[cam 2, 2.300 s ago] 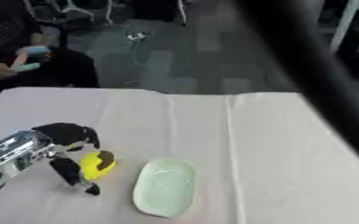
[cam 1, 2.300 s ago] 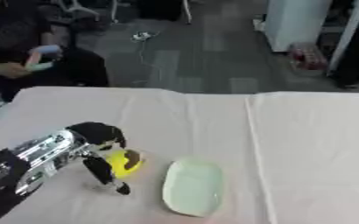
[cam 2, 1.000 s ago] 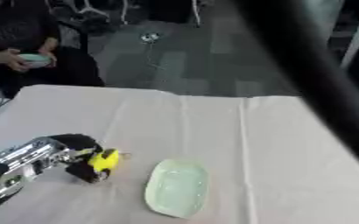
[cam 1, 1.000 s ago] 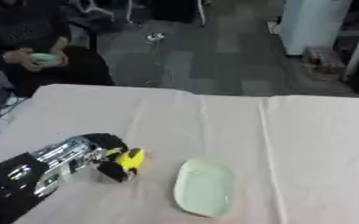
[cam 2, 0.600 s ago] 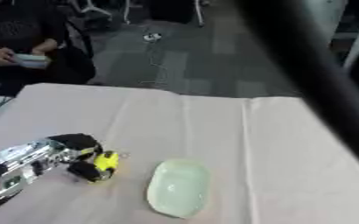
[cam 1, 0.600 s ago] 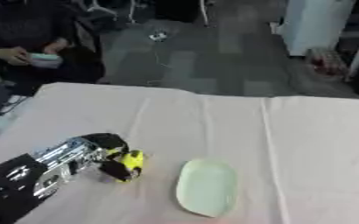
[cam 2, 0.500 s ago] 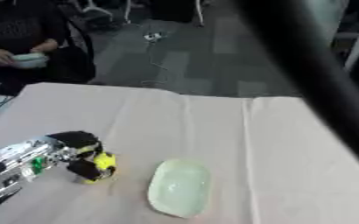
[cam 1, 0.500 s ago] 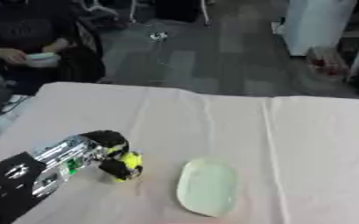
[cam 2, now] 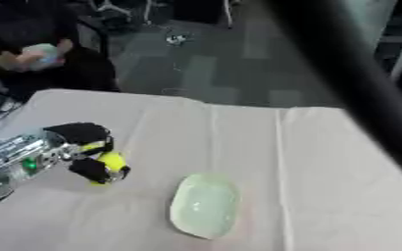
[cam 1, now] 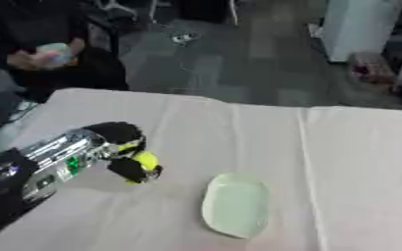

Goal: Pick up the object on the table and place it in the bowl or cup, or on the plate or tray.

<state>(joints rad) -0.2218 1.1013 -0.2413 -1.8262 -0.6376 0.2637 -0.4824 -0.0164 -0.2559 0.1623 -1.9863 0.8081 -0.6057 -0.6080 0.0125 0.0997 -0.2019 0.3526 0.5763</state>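
The small bright yellow object has a rounded shape; more I cannot make out. The black left hand has its fingers curled around it and pinches it, at about 9 o'clock of the pale green oval plate, near but apart from it. The plate lies flat on the tabletop covered with a light pinkish cloth, and nothing is in it. The right hand does not show.
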